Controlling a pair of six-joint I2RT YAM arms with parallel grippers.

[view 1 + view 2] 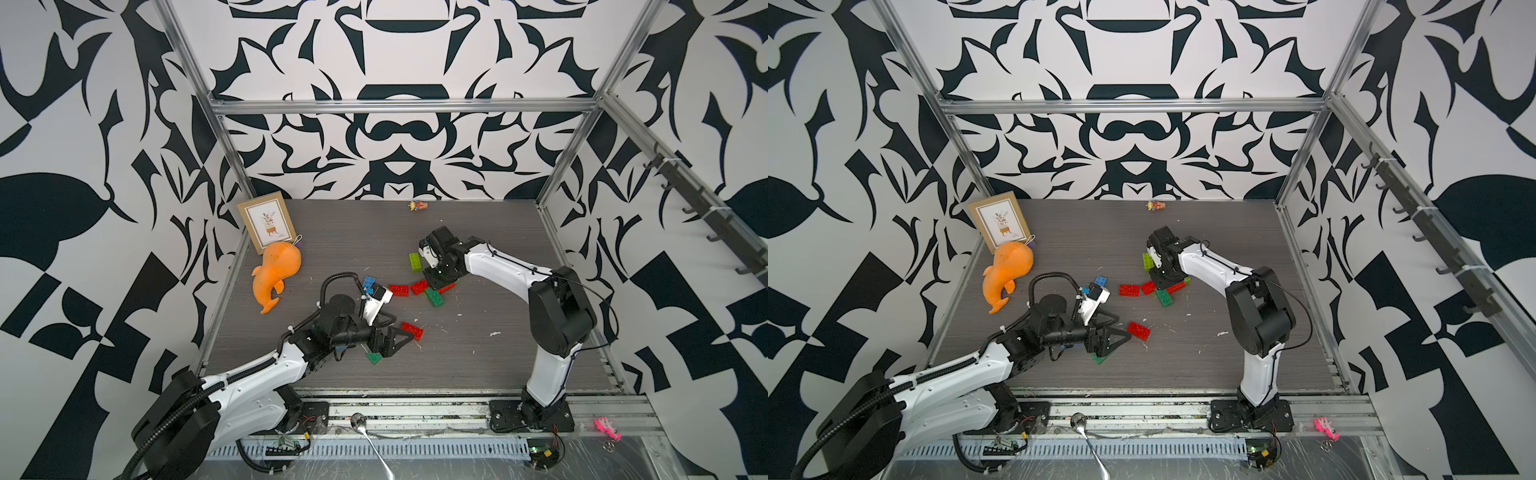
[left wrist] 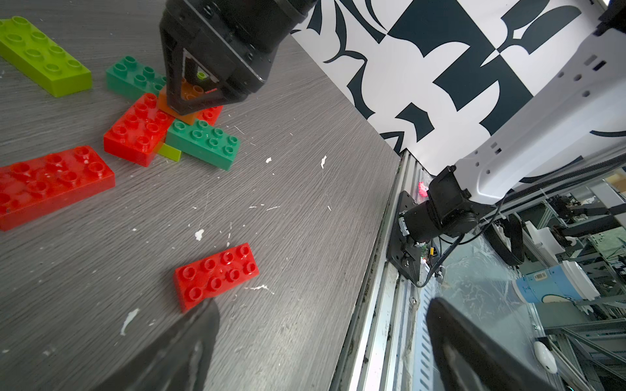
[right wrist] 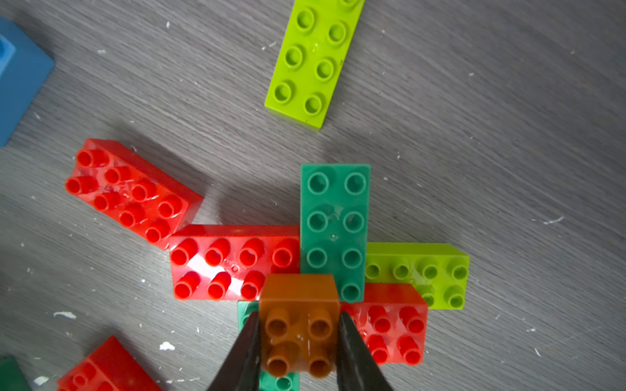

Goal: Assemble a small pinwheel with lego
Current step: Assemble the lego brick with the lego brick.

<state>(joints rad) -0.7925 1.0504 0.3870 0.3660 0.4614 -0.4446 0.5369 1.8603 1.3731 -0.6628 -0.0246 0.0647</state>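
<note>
One grey wood-grain worktop (image 1: pixel 478 365) carries everything. Two white-and-black arms reach in from the near edge. The left arm (image 1: pixel 257 374) lies low over the left-centre; the right arm (image 1: pixel 498 266) bends down over the middle-right. At the far left corner sit an orange whale toy (image 1: pixel 276 274) and a framed picture (image 1: pixel 268 222), which leans on the wall. Both are well apart from the bricks.

Lego: under the right wrist is a crossed cluster (image 3: pixel 333 230) of red, dark green and lime oblong bricks. It has two layers, with blades sticking out four ways. Near it but apart lies a loose lime brick (image 3: pixel 311 61). Just beside the corner of one red blade lies a loose red brick (image 3: pixel 132 193). A lone red brick (image 2: pixel 216 274) lies just beside one fingertip (image 2: pixel 196 331) of the left jaws. A dark green brick (image 1: pixel 375 357) lies partly under the left wrist. A blue brick (image 1: pixel 368 283) sits beside the left wrist camera, partly hidden.

Left jaws are spread wide and empty. Right jaws are pinching the orange square brick (image 3: pixel 298 325) by two opposite sides. It is studs up over the cluster's centre; whether it is fully pressed down, cannot tell. A tiny figurine (image 1: pixel 417 205) lies at the far edge.
</note>
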